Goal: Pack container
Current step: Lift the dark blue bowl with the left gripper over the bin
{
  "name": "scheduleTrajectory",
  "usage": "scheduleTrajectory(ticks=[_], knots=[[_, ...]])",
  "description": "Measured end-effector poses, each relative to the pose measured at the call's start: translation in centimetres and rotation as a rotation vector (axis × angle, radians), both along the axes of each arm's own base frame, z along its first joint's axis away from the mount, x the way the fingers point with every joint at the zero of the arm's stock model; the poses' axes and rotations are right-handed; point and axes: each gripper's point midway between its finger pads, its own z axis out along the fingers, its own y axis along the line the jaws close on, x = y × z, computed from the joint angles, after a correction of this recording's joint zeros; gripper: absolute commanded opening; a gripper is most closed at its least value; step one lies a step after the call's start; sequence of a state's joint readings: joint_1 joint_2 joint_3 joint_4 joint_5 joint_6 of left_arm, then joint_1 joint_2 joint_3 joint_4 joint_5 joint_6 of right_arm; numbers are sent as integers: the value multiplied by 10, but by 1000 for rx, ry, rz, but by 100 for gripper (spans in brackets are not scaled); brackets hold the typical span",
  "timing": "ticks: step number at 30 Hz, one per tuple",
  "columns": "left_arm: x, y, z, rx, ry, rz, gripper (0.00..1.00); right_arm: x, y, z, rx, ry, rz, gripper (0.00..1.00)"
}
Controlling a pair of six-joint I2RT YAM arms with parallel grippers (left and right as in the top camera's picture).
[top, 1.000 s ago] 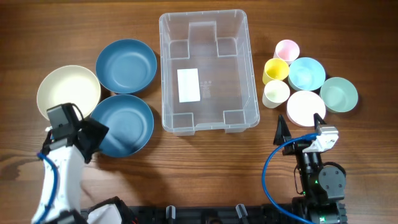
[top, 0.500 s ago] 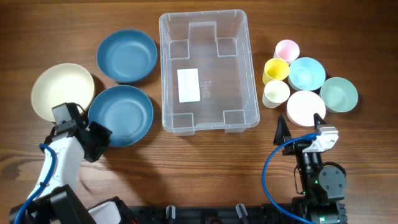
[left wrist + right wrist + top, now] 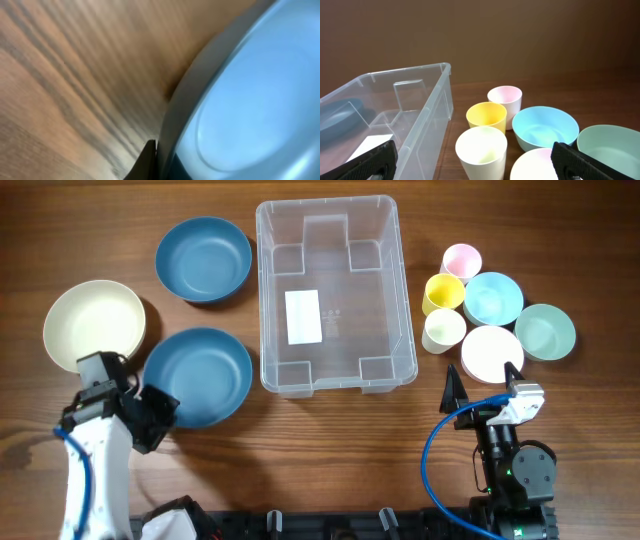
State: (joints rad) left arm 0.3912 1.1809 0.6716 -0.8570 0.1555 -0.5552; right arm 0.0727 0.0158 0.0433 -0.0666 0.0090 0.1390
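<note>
The clear container stands in the middle of the table with nothing in it except a white label on its floor. My left gripper is shut on the front-left rim of the nearer dark blue bowl. In the left wrist view one dark finger presses against the outside of that bowl's rim. The other finger is inside the bowl, against the wall. My right gripper stands open just in front of the cups and bowls to the right of the container, holding nothing.
A second dark blue bowl and a cream bowl lie to the left of the container. On the right are pink, yellow and cream cups, with light blue, green and pale pink bowls.
My left gripper has shut on the near blue bowl's rim, and the arm has swung a little towards the front edge. The cream bowl has slid slightly left. The right arm has stayed still.
</note>
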Motion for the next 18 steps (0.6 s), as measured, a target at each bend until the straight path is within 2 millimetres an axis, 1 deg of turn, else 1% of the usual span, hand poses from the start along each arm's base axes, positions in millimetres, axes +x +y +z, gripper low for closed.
scheduleTrajectory(ticks=[4,6,9,12,13,15,16,18], knots=[[34,-6,65,3,-247,-60,4,0,0,0,0,0,0,100],[48,-18,104,-1,-383,-122,4,0,0,0,0,0,0,100],[57,-37,152,8,-533,-214,4,0,0,0,0,0,0,100],[62,-64,199,10,-674,-328,4,0,0,0,0,0,0,100],[64,-73,211,9,-712,-365,4,0,0,0,0,0,0,100],[70,-90,229,6,-773,-428,4,0,0,0,0,0,0,100],[75,-100,236,0,-802,-465,4,0,0,0,0,0,0,100],[85,-116,243,-7,-839,-520,4,0,0,0,0,0,0,100]])
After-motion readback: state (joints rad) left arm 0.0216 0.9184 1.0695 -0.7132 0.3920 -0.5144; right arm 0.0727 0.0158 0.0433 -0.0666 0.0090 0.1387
